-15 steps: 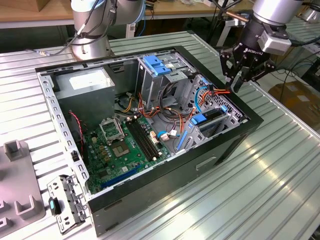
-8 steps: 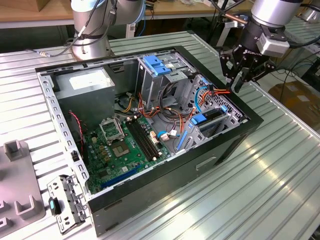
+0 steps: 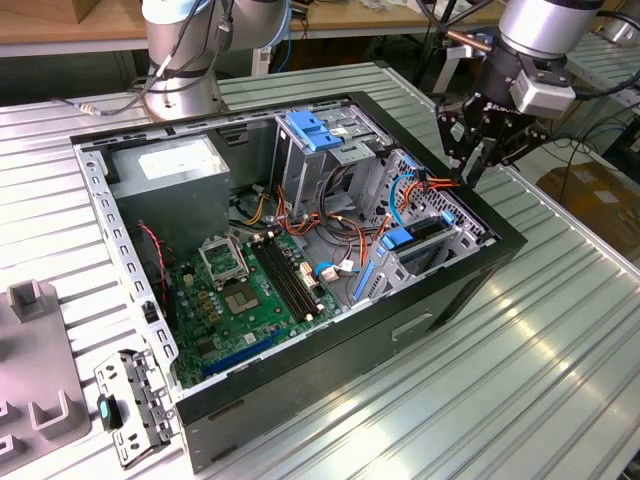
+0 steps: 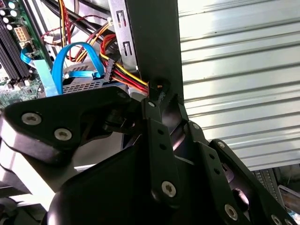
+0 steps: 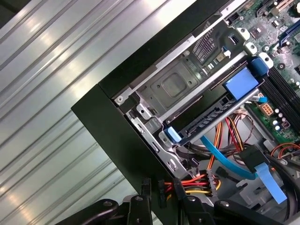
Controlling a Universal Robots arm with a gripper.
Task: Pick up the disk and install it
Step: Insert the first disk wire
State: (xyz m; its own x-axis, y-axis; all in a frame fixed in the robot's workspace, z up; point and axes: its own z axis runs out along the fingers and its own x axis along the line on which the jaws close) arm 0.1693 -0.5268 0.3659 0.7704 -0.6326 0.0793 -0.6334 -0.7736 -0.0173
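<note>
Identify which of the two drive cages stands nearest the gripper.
The cage at the exterior view's right holding the disk, just beside the gripper; the other carries the wide light-blue latch plate.

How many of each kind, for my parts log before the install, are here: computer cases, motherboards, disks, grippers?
computer case: 1
motherboard: 1
disk: 1
gripper: 1
Total: 4
</note>
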